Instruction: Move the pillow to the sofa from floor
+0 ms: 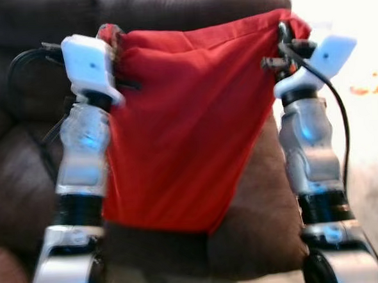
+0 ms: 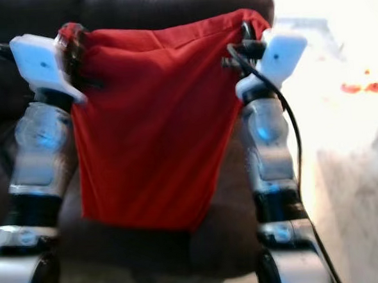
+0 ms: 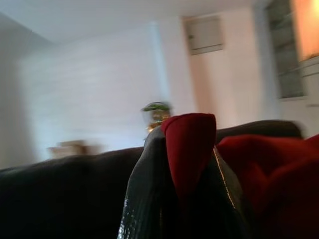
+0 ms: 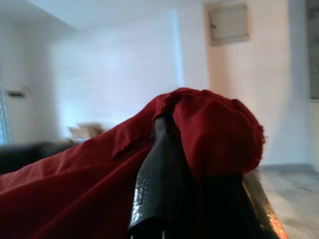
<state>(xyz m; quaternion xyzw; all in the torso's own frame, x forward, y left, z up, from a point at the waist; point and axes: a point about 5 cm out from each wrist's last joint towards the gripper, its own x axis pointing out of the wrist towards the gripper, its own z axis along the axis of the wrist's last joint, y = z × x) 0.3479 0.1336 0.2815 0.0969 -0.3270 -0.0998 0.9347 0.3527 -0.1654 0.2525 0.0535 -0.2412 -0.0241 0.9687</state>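
Observation:
A red pillow (image 1: 188, 122) hangs in the air between my two arms, in front of the dark brown sofa (image 1: 23, 164). My left gripper (image 1: 109, 37) is shut on its upper left corner, and the red cloth (image 3: 189, 144) sticks out between the black fingers (image 3: 149, 199) in the left wrist view. My right gripper (image 1: 285, 36) is shut on the upper right corner. In the right wrist view the red fabric (image 4: 209, 129) bunches over the black finger (image 4: 162, 174). The pillow sags to a point at its lower edge (image 2: 191, 225).
The sofa back (image 1: 168, 5) runs across the top, its seat cushion (image 1: 259, 233) lies under the pillow. A bright pale floor (image 2: 359, 189) opens to the right. A white wall (image 3: 99, 89) and a small wall panel (image 4: 228, 22) stand beyond the sofa.

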